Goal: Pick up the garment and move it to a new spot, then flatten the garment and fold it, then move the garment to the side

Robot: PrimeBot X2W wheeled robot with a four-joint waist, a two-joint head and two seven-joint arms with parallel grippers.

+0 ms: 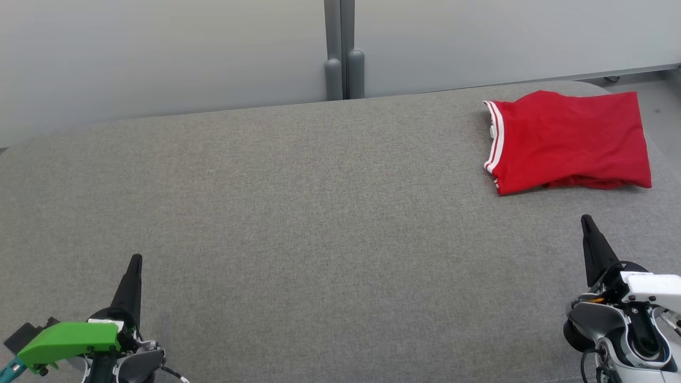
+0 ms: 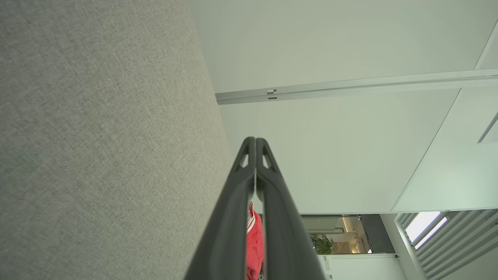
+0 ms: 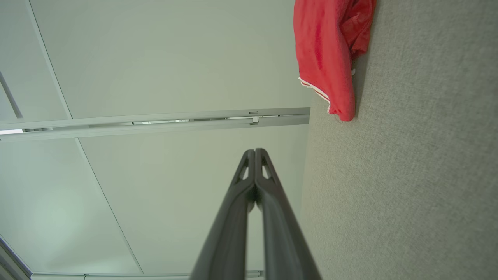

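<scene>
A red garment (image 1: 572, 141), folded into a soft rectangle with white-striped trim, lies at the far right of the grey, coarse-woven desk (image 1: 319, 213). The dark, tapered left pincer (image 1: 136, 259) and right pincer (image 1: 587, 219) are both closed and empty, well apart from it.

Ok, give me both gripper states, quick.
Left gripper: closed, holding nothing.
Right gripper: closed, holding nothing.

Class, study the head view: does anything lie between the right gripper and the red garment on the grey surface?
Nothing visible does. The right gripper, jaws shut, sits nearer the robot than the red garment, and just bare grey surface lies between them.
</scene>
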